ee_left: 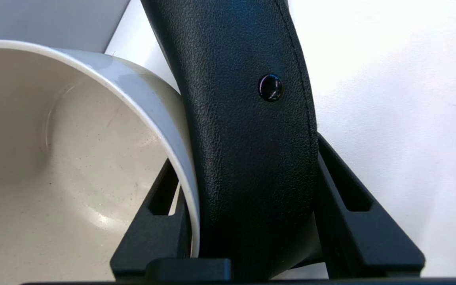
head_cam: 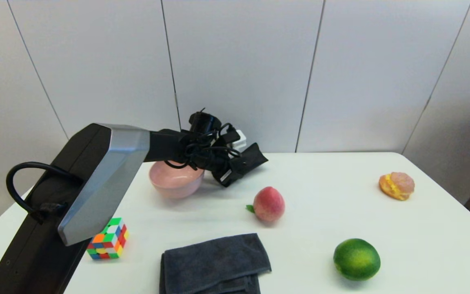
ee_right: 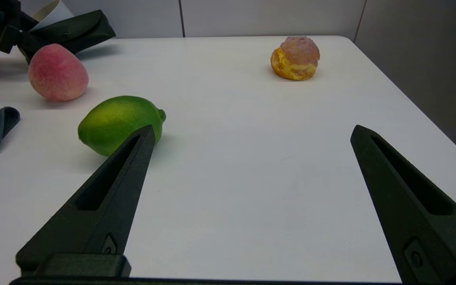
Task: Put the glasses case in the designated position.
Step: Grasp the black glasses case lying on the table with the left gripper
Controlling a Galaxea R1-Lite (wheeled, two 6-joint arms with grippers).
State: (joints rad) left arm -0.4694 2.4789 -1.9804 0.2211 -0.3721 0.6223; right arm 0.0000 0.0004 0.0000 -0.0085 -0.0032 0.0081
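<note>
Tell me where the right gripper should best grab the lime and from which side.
Grip the lime across its short middle, coming straight down from above. It lies on its side on the table with free space around; its nubbed end would likely slip. The right gripper is open beside it.

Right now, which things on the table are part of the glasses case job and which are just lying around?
In the job:
glasses case, clamped in the left gripper beside the pink bowl
bare white table where it must go

Lying about:
peach
lime
cream puff
Rubik's cube
grey towel
right gripper, idle and open
</note>
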